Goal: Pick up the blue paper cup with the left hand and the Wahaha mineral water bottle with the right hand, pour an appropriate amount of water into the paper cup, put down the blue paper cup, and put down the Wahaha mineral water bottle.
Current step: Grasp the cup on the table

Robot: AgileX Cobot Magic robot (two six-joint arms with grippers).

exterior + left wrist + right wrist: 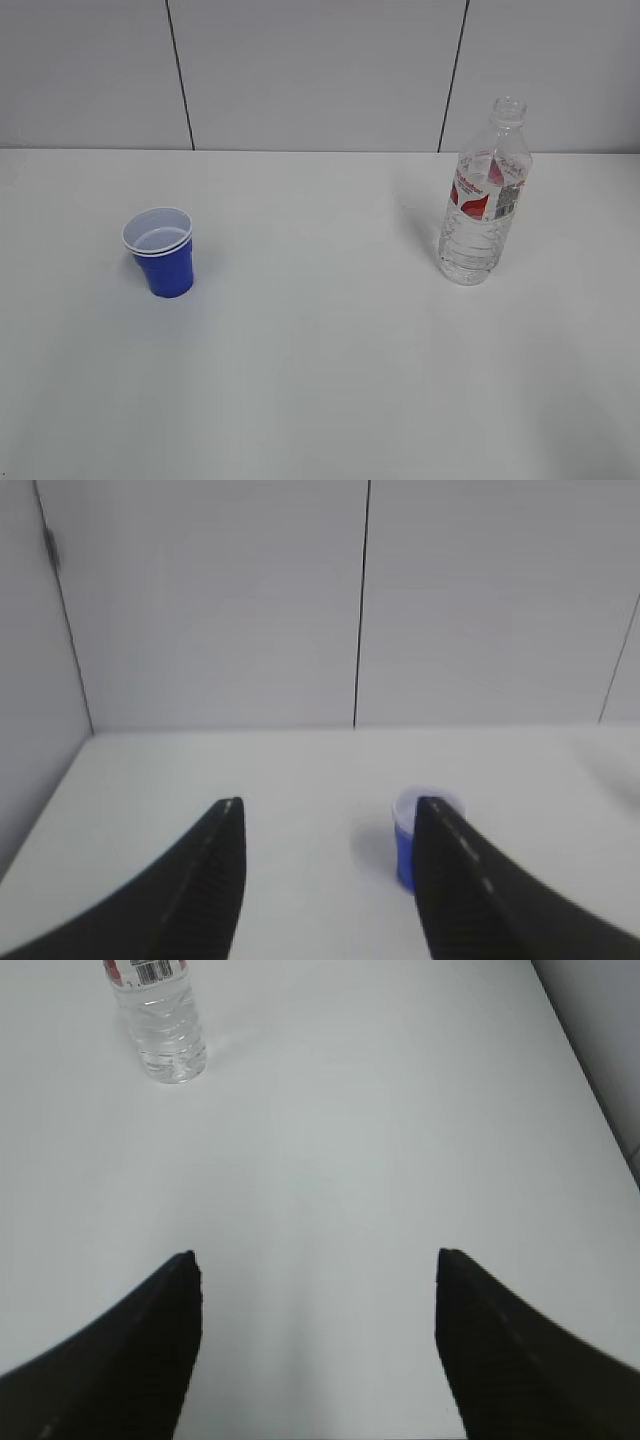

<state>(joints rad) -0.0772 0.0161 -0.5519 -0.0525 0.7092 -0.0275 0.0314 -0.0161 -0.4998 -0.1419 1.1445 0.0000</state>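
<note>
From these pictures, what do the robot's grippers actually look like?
Only the fingers show, in the wrist views; the exterior view shows no arm. The left gripper has two black, curved fingers tapering to blunt tips. The right gripper has two similar black fingers, plain and matte. No cables or markings are in view.

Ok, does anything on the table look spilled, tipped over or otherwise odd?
Nothing stands out. The blue paper cup and the Wahaha mineral water bottle both stand upright and apart on the table, with no puddle visible. The bottle has no cap.
</note>
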